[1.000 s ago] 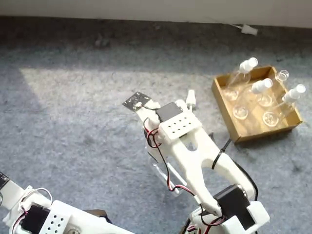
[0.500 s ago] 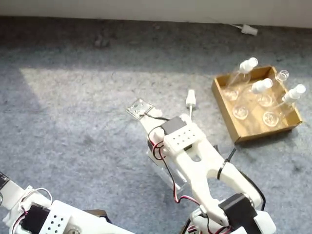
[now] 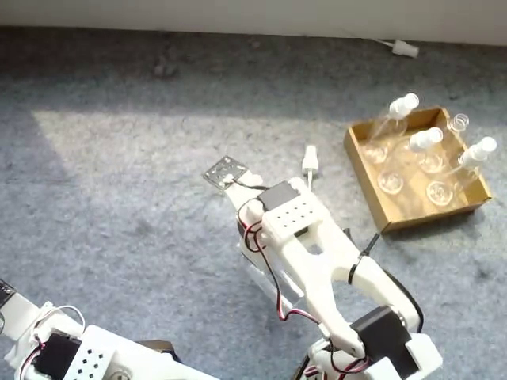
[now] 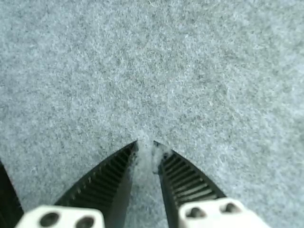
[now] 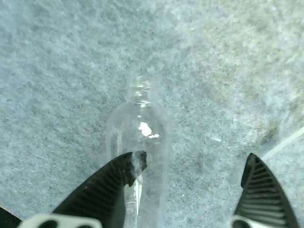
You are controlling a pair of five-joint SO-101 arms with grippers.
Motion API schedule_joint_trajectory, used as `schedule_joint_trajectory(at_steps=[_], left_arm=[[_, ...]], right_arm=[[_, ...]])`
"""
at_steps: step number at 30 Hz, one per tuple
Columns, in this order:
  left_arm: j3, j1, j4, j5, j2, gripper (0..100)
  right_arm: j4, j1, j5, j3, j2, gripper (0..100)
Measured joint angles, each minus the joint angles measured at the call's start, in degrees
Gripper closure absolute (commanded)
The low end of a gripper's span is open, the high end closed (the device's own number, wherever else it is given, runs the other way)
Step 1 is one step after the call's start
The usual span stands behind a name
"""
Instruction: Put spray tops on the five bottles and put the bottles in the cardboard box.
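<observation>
Four bottles boxed, fifth still to cap and load.
Left gripper (image 4: 145, 147) all but closed, empty, tips over bare carpet (image 4: 199, 71). Right gripper (image 5: 194, 164) wide open, gripping nothing; uncapped bottle (image 5: 137, 126) lying just beside one finger, neck beyond the tips. Loose spray top (image 3: 310, 161) past the fingertips, toward the box (image 3: 363, 180). Inside the box: three capped, apparently one uncapped. Left to do, by judgement: cap two, box one.
</observation>
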Motion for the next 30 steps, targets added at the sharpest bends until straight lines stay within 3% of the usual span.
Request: schedule_joint_trajectory(at_steps=[10, 18, 30], left_arm=[[0.0, 0.0, 0.0, 0.0, 0.0, 100], [0.0, 0.0, 0.0, 0.0, 0.0, 100], [0.0, 0.0, 0.0, 0.0, 0.0, 100]], right_arm=[[11.1, -2.6, 0.0, -5.4, 0.0, 69.5], [12.0, -10.5, -1.1, -4.0, -13.8, 69.5], [-7.2, -10.8, -1.7, 20.2, -23.7, 69.5]])
